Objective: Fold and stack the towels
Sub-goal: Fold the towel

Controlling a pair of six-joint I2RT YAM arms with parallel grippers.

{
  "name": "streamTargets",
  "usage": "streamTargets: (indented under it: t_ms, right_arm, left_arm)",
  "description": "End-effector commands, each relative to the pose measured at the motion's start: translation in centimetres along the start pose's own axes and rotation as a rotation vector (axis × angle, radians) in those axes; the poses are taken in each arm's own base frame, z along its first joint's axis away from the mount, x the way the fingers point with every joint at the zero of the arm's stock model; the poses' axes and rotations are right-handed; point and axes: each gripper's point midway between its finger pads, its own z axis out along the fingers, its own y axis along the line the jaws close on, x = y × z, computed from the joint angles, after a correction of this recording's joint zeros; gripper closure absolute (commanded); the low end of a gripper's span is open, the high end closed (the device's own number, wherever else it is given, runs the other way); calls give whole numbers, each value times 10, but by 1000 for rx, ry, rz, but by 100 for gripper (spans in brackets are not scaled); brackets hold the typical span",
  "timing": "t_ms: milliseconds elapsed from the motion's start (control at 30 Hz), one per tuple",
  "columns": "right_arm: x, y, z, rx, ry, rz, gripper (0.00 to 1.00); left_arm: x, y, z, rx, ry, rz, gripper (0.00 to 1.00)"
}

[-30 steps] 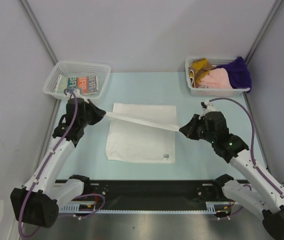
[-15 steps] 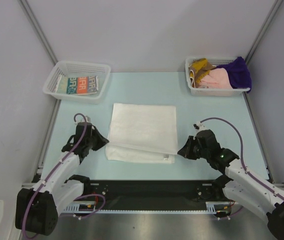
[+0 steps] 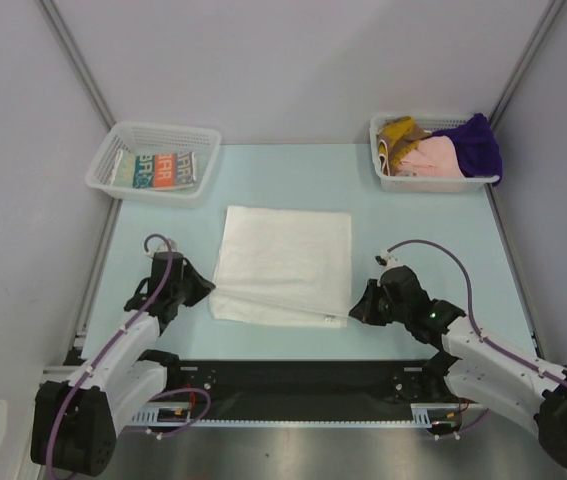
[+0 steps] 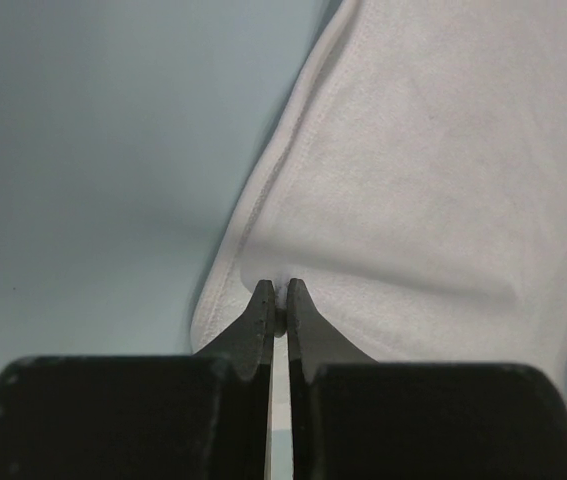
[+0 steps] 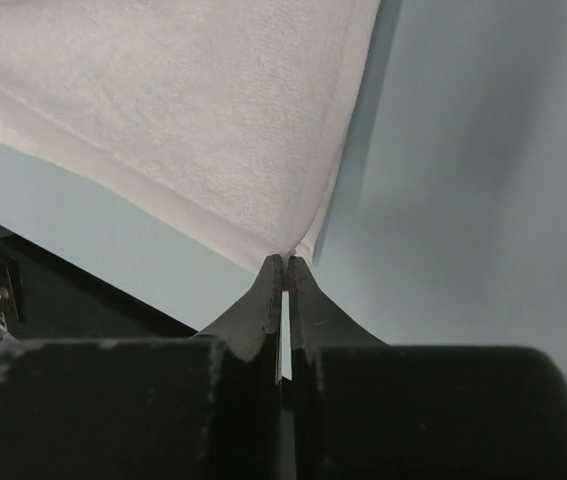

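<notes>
I see the white towel (image 3: 283, 262) lying flat on the middle of the pale blue desk (image 3: 413, 215), doubled over, with a narrow strip of its lower layer showing along the near edge. The left end effector (image 3: 206, 289) sits low at the towel's near left corner. In the left wrist view its fingers (image 4: 260, 318) are drawn almost together, with the hemmed cloth edge pinched at their tips. The right end effector (image 3: 356, 308) sits low at the near right corner. In the right wrist view its fingers (image 5: 269, 290) are likewise closed to a thin slit on the point of the towel corner. Both arms reach forward from their bases at the near edge, one on each side of the towel. At the far left corner of the desk a white mesh basket (image 3: 123, 135) holds a flat orange-teal-white printed towel (image 3: 163, 168). At the far right corner a second mesh basket (image 3: 433, 183) holds a loose heap: a mustard towel (image 3: 398, 130), a pink towel (image 3: 431, 158) and a purple towel (image 3: 476, 142) that hangs over the basket's right rim.
</notes>
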Motion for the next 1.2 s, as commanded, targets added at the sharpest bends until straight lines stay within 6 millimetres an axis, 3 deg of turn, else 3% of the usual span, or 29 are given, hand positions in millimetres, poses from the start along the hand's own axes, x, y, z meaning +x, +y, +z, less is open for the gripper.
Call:
streamTargets:
  t_ms: [0,233,433,600,733,767,800,833,900,933,1000,1167]
  right_arm:
    - [9,-17,5,64,2,-1,100]
    - [16,-18,7,68,20,-5,100]
    - [18,-18,5,77,26,-2,100]
    - [19,-15,2,67,30,-11,99]
    - [22,-16,3,71,42,-13,96]
    - [23,-14,3,64,46,-7,94]
    - [24,-10,3,51,50,-8,93]
    - [26,-10,3,53,60,-12,91]
    - [29,-15,2,77,75,-17,81]
    - [29,-17,2,87,75,-16,75]
    - [30,-17,-1,93,78,-13,63]
    - [1,-8,-21,99,-32,-15,44]
  left_arm:
    - [-21,16,4,-69,-113,-17,97]
    - [-9,23,5,-64,-100,-24,95]
    - [-10,18,-2,-17,-121,-13,95]
    - [-9,20,-4,-16,-127,1,86]
    - [2,31,-1,-46,-104,-17,84]
    - [3,33,-1,-52,-101,-20,76]
    - [4,34,-1,-59,-100,-23,75]
    - [6,36,-1,-69,-90,-30,73]
    - [8,35,-2,-60,-78,-38,58]
    - [10,33,-3,-55,-69,-41,37]
    - [9,30,-5,-37,-68,-41,33]
    - [6,21,-14,-11,-70,-54,28]
